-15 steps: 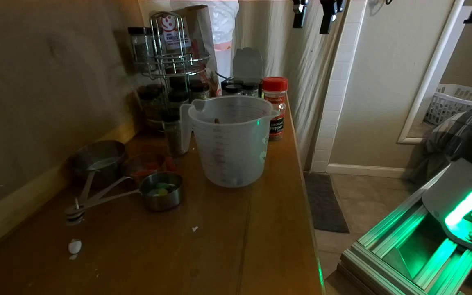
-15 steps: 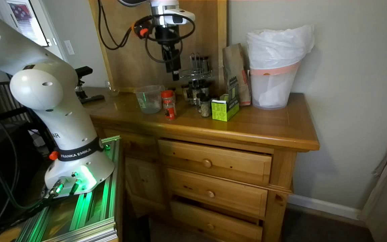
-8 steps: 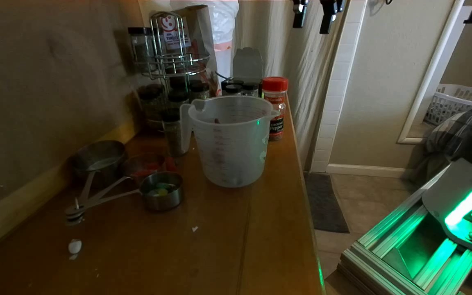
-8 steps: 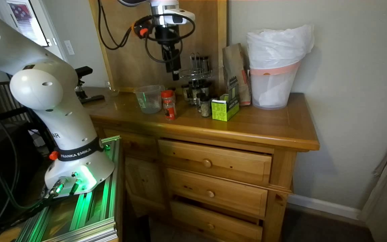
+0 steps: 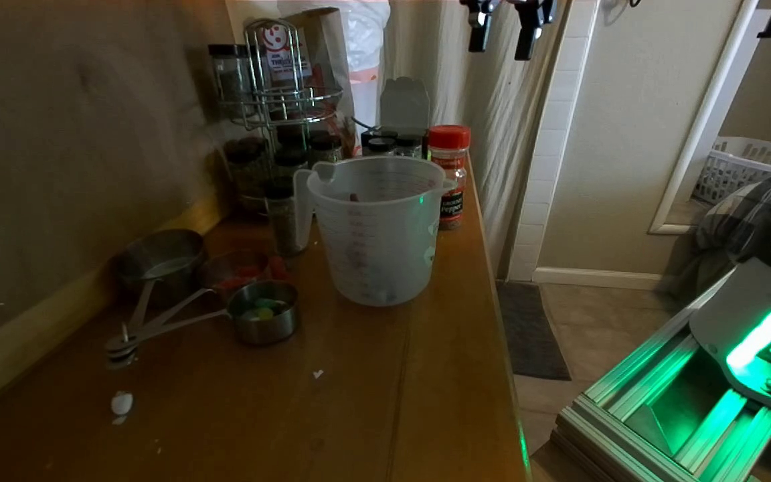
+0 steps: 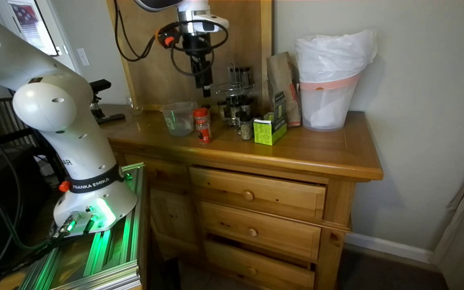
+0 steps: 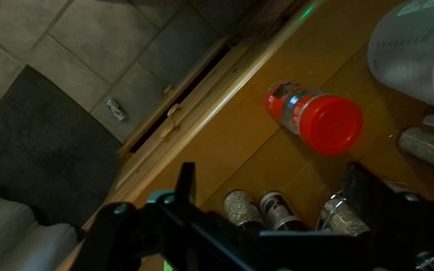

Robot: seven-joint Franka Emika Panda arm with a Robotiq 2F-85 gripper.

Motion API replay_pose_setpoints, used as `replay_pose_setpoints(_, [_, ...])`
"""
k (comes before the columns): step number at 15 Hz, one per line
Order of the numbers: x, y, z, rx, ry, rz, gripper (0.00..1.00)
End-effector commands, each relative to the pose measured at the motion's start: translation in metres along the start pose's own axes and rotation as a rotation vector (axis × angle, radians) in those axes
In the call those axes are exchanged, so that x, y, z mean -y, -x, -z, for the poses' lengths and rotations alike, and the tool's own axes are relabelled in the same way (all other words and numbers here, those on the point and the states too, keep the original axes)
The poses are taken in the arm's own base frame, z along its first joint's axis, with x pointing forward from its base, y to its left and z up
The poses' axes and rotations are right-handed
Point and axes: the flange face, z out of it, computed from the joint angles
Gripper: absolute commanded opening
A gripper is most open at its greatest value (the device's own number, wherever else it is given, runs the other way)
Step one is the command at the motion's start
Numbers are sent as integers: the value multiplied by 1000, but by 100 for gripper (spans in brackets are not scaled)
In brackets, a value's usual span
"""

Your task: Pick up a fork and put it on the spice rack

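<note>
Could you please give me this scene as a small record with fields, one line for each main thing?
End effector: open, holding nothing
Rack: upright, jars on both tiers
Jug: upright on dresser
Pepper: red-lidded, upright, near jug
Cups: three, handles meeting at one end
Box: green front, standing on dresser
Fork: not seen in any view

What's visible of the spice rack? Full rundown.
The spice rack is an open, tiered stand of shiny, metal-looking wire, looped at the top. A dark-lidded jar sits on its upper tier; more jars cluster lower down, some possibly loose beside it, hiding much of the lower wirework. It stands upright on the wooden surface beside the paper bag; whether they touch isn't clear. No fork can be made out on it; the fingers hang apart from it.
</note>
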Motion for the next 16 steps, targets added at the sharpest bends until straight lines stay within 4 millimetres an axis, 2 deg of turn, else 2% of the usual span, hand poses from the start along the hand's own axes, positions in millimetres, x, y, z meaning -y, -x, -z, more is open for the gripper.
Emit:
replay_pose_setpoints(1, [45, 14, -7, -142, 3, -101, 100])
replay_pose_setpoints(4, [81, 4, -10, -262, 34, -70, 100])
replay_pose_setpoints(6, [91, -4, -9, -242, 39, 16, 100])
replay_pose_setpoints(8, [87, -18, -6, -220, 46, 53, 100])
replay_pose_setpoints(12, [65, -52, 1, -193, 26, 43, 100])
replay_pose_setpoints(13, [72, -30, -1, -219, 26, 41, 100])
replay_pose_setpoints(16, [64, -47, -2, -204, 14, 30, 100])
